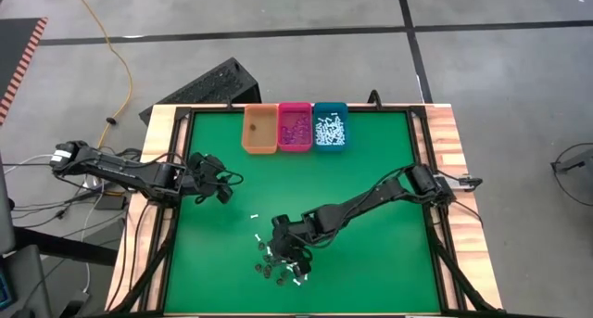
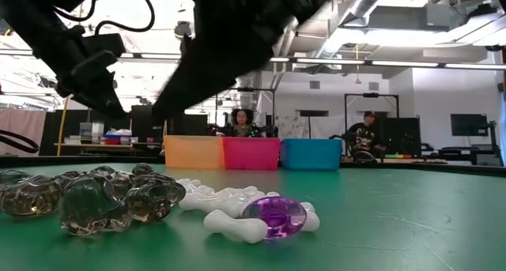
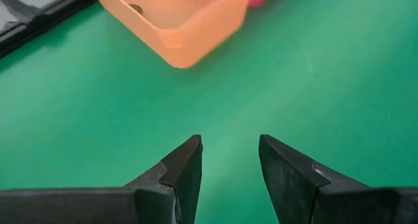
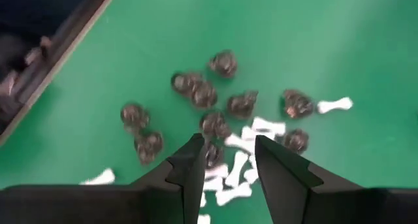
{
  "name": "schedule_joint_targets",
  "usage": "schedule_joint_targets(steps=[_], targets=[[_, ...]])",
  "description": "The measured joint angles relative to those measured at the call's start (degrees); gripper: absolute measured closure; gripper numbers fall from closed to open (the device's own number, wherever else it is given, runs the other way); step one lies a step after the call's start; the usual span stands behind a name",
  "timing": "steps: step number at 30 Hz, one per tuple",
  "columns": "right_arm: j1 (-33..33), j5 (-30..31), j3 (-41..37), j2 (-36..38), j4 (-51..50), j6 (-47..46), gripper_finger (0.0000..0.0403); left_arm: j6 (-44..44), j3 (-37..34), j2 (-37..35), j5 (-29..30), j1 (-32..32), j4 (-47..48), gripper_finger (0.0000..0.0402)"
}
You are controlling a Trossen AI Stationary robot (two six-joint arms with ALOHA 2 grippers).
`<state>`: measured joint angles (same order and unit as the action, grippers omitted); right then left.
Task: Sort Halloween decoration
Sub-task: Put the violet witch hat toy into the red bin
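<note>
- The left gripper (image 1: 225, 184) hovers over the green worktop (image 1: 371, 188) near its left edge, its two dark fingers (image 3: 186, 168) spread apart with nothing between them.
- The orange rectangular plastic bin (image 1: 260, 130) stands at the far edge of the worktop, leftmost of three touching bins; a single dark bit lies in it.
- The pink rectangular plastic bin (image 1: 295, 127) sits in the middle of the row and holds purple bits.
- The teal rectangular plastic bin (image 1: 330, 126) ends the row on the right and holds white sticks.
- The Halloween decoration (image 1: 278, 260), a loose scatter of tiny dark brown-black translucent plastic pieces (image 4: 204, 93), white bone-shaped sticks (image 4: 268, 127) and a purple piece (image 2: 274, 216), lies on the worktop near the near edge, left of centre.
- The right gripper (image 1: 287, 239) hangs just above this scatter, its fingers (image 4: 188, 172) parted and gripping nothing, with dark pieces and white sticks showing in the gap below.
</note>
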<state>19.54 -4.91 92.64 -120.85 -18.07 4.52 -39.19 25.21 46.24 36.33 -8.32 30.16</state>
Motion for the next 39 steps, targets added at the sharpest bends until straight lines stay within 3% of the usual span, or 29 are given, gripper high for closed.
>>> schedule_joint_targets(steps=[5,10,17,26,34,39], targets=[[-1.2,-2.2,0.5,1.4,1.6,-4.7,0.024,3.4,0.0,0.0,-5.8,1.6,1.1,0.0258],[-2.2,-2.5,-1.4,5.4,-0.2,-3.2,0.024,5.5,0.0,-0.1,-3.5,7.7,4.3,0.0258],[-6.4,-2.7,-2.2,9.9,-8.8,2.7,0.024,11.9,0.0,0.0,-1.1,13.6,0.1,0.0258],[-7.6,-2.6,-2.2,10.4,-6.1,3.3,0.024,10.7,0.0,-0.1,-5.1,14.2,2.7,0.0258],[-6.4,-2.2,-2.2,10.3,-5.9,-5.9,0.024,12.2,0.0,-0.1,-4.6,14.2,1.4,0.0258],[-3.7,4.1,-2.2,10.3,-4.8,-7.1,0.024,14.7,0.0,-0.1,-4.6,14.2,1.2,0.0258]])
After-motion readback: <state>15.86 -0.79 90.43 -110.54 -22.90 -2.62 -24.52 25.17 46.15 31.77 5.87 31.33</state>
